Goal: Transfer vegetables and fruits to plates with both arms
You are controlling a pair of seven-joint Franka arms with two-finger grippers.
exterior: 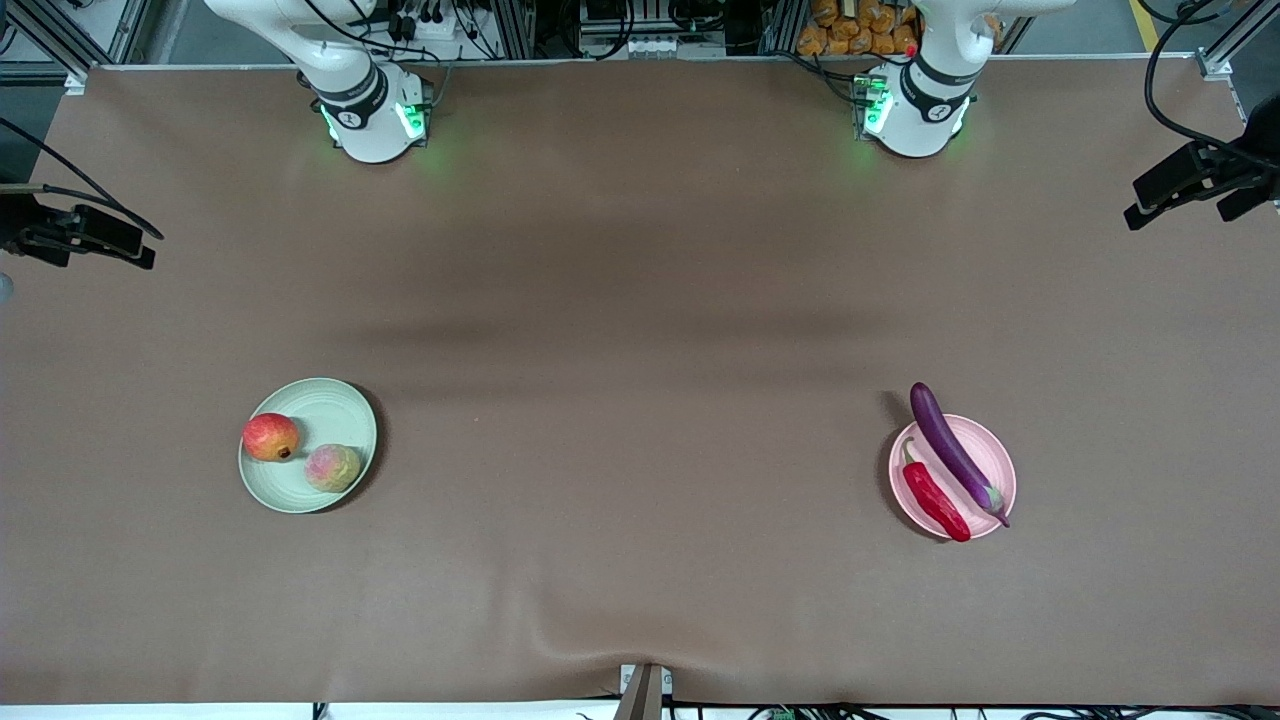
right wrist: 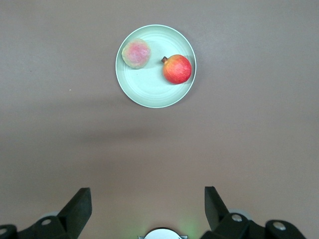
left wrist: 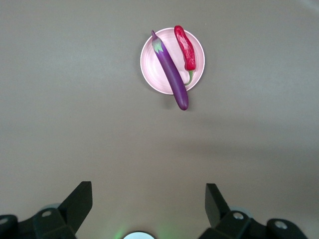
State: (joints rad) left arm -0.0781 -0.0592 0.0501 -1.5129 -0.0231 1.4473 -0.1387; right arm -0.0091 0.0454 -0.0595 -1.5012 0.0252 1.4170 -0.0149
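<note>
The mint green plate lies toward the right arm's end and holds the red-orange fruit and the duller peach-like fruit. The pink plate lies toward the left arm's end and holds the purple eggplant and the red chili pepper. The eggplant overhangs the rim. My left gripper is open and empty, high over bare table, with the pink plate, eggplant and chili below. My right gripper is open and empty, high over bare table, off to the side of the green plate and both fruits.
The brown table cover spans the whole view. Both arm bases stand at the table's edge farthest from the front camera. My black grippers hang at the two ends. A small bracket sits at the near edge.
</note>
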